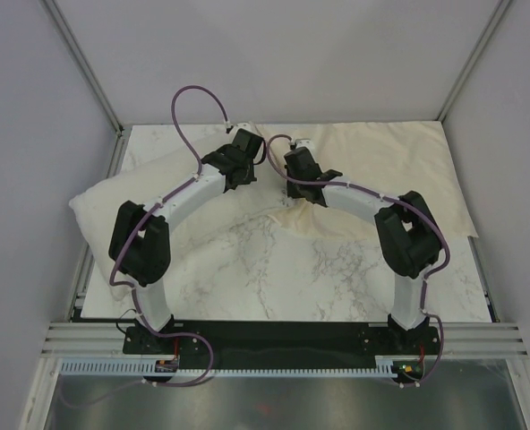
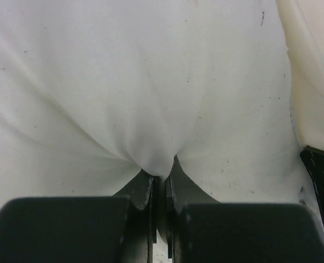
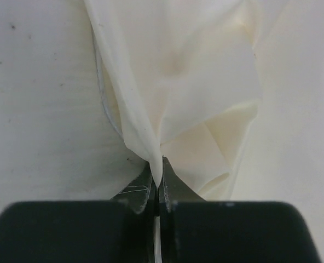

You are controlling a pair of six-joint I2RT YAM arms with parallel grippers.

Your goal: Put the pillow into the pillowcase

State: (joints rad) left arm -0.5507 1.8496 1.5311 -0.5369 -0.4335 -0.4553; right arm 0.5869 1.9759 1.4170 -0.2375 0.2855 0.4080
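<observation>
Where the left arm [image 1: 183, 193] and right arm [image 1: 359, 199] meet over the marble surface [image 1: 274, 269], they cover the spot at which the pillow [image 1: 104, 215], lying at the left, reaches the pillowcase [image 1: 390, 166] spread at the right rear, so whether any of the pillow sits inside cannot be told. Seen from the wrists, the left fingers [image 2: 146, 189] are clamped on a pucker of the pillow's white cover, the right fingers [image 3: 170, 189] on a gathered fold of the cream pillowcase

From above, the left arm [image 1: 189, 190] covers the pillow's [image 1: 99, 210] side toward 3 o'clock. In the left wrist view the pillow runs off at 9 and 12 o'clock. In the right wrist view the pillowcase [image 3: 178, 82] is cut off at 12 o'clock.
</observation>
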